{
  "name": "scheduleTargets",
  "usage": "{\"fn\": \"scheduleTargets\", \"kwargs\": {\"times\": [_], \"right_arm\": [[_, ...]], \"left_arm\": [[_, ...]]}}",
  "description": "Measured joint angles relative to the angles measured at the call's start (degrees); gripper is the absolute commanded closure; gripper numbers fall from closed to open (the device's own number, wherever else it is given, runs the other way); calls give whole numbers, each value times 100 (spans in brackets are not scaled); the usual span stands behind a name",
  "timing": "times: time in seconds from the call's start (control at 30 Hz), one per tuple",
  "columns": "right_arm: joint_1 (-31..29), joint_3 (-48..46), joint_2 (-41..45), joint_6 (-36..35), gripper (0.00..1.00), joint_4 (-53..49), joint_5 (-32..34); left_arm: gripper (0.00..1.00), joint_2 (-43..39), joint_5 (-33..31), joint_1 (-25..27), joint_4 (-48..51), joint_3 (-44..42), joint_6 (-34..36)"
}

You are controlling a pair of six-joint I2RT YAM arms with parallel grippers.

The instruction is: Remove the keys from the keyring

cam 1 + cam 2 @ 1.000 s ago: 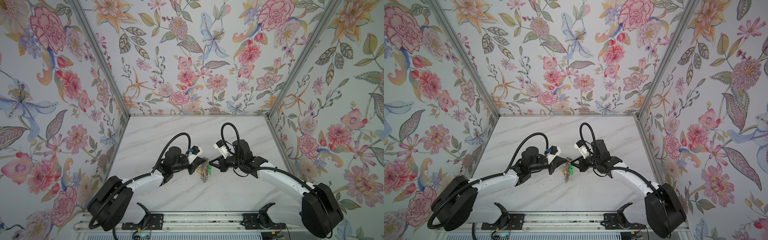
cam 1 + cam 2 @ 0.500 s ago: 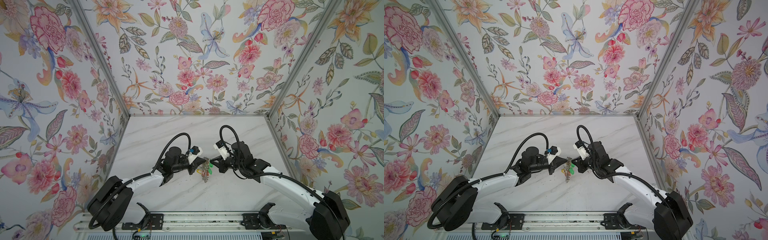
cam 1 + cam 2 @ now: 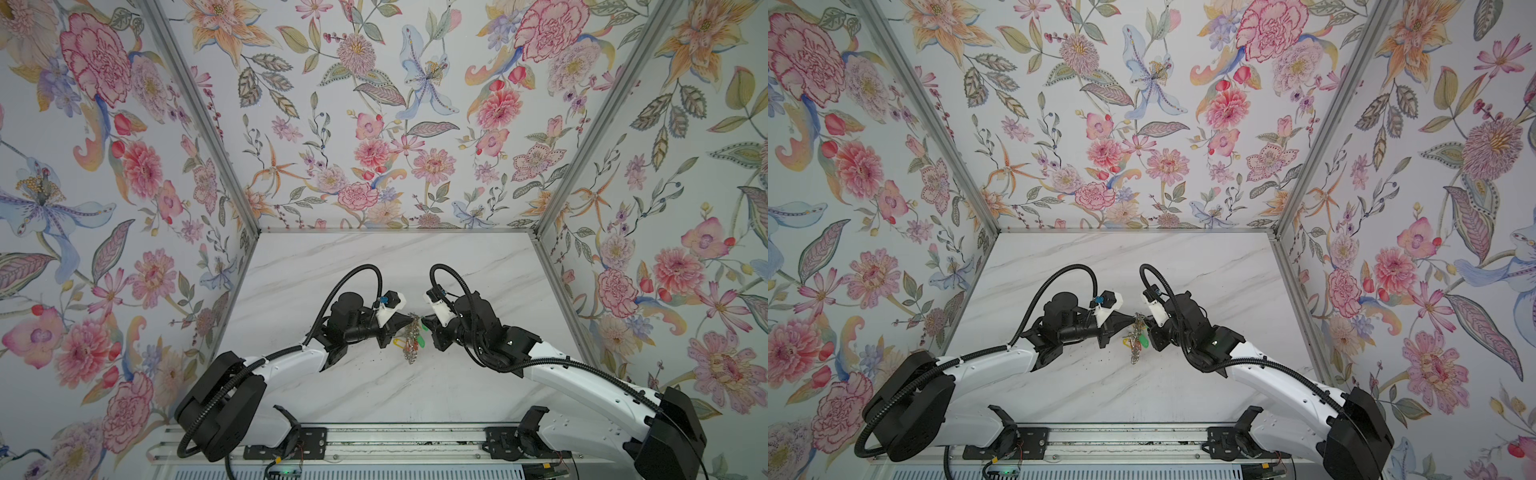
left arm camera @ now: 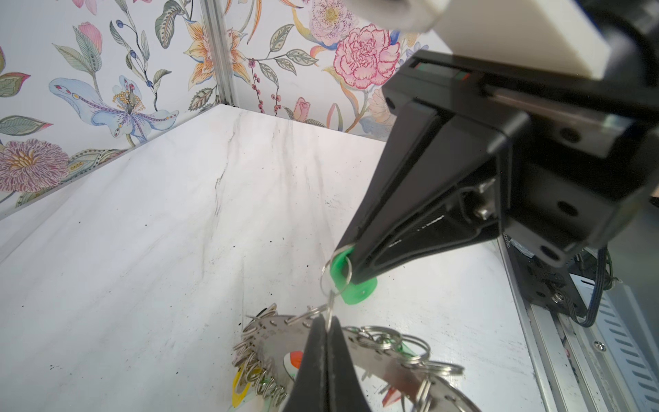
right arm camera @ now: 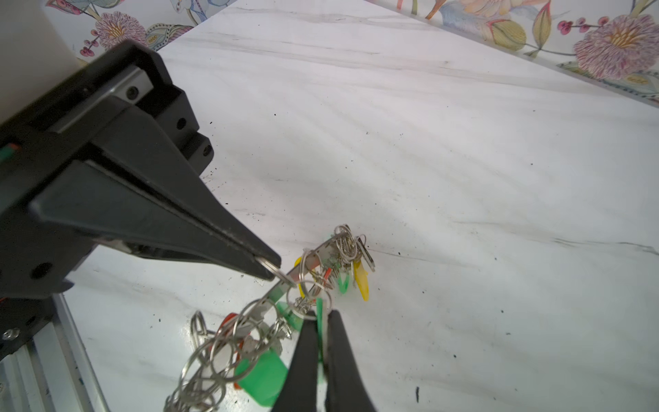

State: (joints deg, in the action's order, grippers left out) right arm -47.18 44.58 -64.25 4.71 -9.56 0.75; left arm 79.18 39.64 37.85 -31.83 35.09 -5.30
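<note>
Left claw [image 4: 326, 324]: pressed together, pinching a small ring [image 4: 330, 307] that sits at the rim of the keyring
Right claw [image 5: 322, 317]: pressed together on a green tag [image 5: 320, 314], pinching it near its end with the hole
Keyring [image 4: 371, 360]: flat grey metal disc, between the two claws and just under the left claw tips; the right wrist view shows it almost edge-on and tilted
Keys [image 3: 411, 343]: a thick bunch of silver keys and wire rings on the keyring, with yellow, green, red and orange tags among them; in both top views the bunch hangs down from the meeting point of the claws, in the middle of the counter
Link: a wire ring goes through the hole of the green tag and reaches to the small ring
Counter [image 3: 374, 266]: white marble look with some dark specks; I cannot tell if the lowest keys touch it
Claws to each other: tips very near, pointing at each other
</note>
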Motion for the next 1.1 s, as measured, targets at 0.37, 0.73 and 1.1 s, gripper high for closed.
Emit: {"fn": "scheduleTargets", "kwargs": {"times": [0.37,0.73,1.1], "right_arm": [[-402,0,72,-446,100,330,1213],[-490,0,-310,-883,100,894,1858],[-490,11,-509,-1335,100,1117,2184]], "left_arm": [[100,2,-146,11,168,295,-299],[100,127,-417,9,452,520,-442],[100,422,-479,2,479,708,-437]]}}
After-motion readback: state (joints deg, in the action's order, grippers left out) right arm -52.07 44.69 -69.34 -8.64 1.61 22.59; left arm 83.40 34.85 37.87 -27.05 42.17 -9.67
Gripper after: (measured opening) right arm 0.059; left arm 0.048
